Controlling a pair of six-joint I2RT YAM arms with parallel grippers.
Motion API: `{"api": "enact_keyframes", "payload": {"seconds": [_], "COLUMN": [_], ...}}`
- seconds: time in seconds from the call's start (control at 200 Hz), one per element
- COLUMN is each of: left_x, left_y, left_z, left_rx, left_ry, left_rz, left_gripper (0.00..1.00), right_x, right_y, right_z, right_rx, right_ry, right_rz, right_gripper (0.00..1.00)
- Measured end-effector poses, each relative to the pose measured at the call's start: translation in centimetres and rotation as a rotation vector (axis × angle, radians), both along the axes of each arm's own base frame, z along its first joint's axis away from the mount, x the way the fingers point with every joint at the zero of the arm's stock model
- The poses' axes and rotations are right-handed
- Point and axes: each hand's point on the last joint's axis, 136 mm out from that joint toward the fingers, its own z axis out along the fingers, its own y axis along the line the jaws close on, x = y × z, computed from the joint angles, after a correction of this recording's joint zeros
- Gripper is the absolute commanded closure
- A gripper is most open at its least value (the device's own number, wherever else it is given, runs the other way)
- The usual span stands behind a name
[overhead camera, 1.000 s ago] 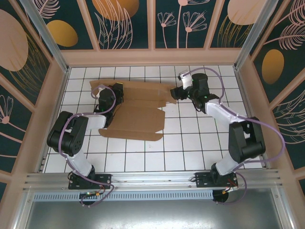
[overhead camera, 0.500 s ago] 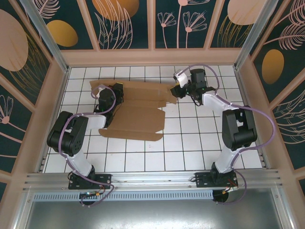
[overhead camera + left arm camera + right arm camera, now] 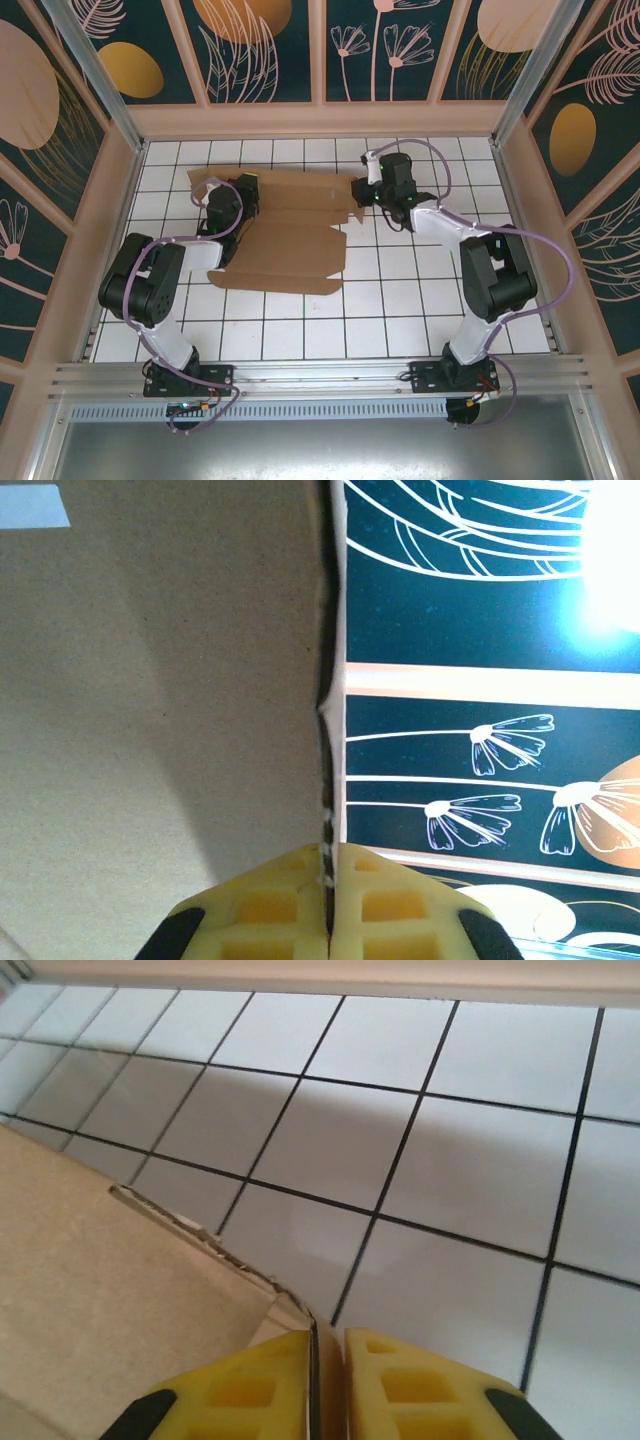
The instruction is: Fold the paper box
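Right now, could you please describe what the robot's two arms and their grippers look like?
Both the left arm and the right arm have bulky black joint housings joined by white links, with a lilac cable looping along each. The left gripper and the right gripper carry yellow finger pads moulded with rectangular recesses, edged in black lower down.

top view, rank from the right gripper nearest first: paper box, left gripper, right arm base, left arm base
1. paper box, touching the right gripper
2. left gripper, box's left side
3. right arm base, near edge, right
4. left arm base, near edge, left
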Motion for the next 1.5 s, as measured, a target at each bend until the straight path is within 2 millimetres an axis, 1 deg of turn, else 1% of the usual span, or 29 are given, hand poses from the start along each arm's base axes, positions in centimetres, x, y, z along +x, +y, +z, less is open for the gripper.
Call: {"api": "enact_keyframes", "payload": {"seconds": [0.145, 0.245, 0.365, 0.455, 0.555, 0.646, 0.736, 0.851, 0.931, 1.021, 1.106, 1.206, 1.306, 1.386, 1.456, 1.501], "left_x": [0.0, 0.0, 0.2, 0.2, 0.1, 0.0, -0.1, -0.3, -0.4, -0.6, -0.7, -0.8, -0.8, -0.8, -0.8, -0.8], "left_y": [-0.1, 0.0, 0.3, 0.4, 0.2, 0.2, 0.2, 0.0, -0.1, 0.0, 0.0, 0.0, 0.0, 0.0, 0.0, 0.0], "left_z": [0.0, 0.1, 0.1, 0.1, 0.0, 0.0, 0.1, 0.1, 0.0, 0.0, 0.0, 0.0, 0.0, 0.0, 0.0, 0.0], "left_rx": [-0.001, -0.002, -0.001, 0.000, 0.001, 0.002, 0.008, 0.027, 0.030, 0.030, 0.030, 0.035, 0.036, 0.037, 0.039, 0.039], "left_ry": [0.000, -0.001, -0.002, 0.000, 0.007, 0.009, 0.011, 0.014, 0.014, 0.013, 0.010, 0.006, 0.007, 0.006, 0.006, 0.006], "left_rz": [-0.007, -0.004, 0.007, 0.009, 0.003, 0.002, -0.001, -0.008, -0.013, -0.016, -0.016, -0.017, -0.017, -0.018, -0.018, -0.018], "left_gripper": [1.00, 1.00, 1.00, 1.00, 1.00, 1.00, 1.00, 1.00, 1.00, 1.00, 1.00, 1.00, 1.00, 1.00, 1.00, 1.00], "right_x": [-1.5, -1.7, -1.6, -1.8, -2.1, -2.3, -2.6, -2.9, -3.2, -3.4, -3.4, -3.3, -3.0, -2.2, -1.4, -1.1], "right_y": [0.1, 0.5, 0.6, 0.2, 0.0, 0.0, -0.6, -1.5, -2.2, -3.1, -4.2, -5.6, -7.0, -7.7, -7.6, -7.1], "right_z": [0.1, 0.3, 0.7, 0.5, 0.6, 1.2, 2.0, 4.4, 5.6, 6.0, 5.3, 3.6, 1.2, -1.3, -3.4, -4.7], "right_rx": [0.253, 0.375, 0.487, 0.575, 0.663, 0.700, 0.707, 0.690, 0.657, 0.612, 0.544, 0.460, 0.385, 0.320, 0.281, 0.265], "right_ry": [0.070, 0.106, 0.139, 0.168, 0.190, 0.185, 0.169, 0.101, 0.056, 0.033, 0.026, 0.042, 0.077, 0.126, 0.171, 0.200], "right_rz": [-0.137, -0.200, -0.250, -0.281, -0.270, -0.238, -0.213, -0.167, -0.149, -0.152, -0.180, -0.235, -0.283, -0.312, -0.309, -0.290], "right_gripper": [0.79, 0.75, 0.67, 0.60, 0.53, 0.50, 0.46, 0.44, 0.45, 0.51, 0.58, 0.67, 0.74, 0.78, 0.81, 0.82]}}
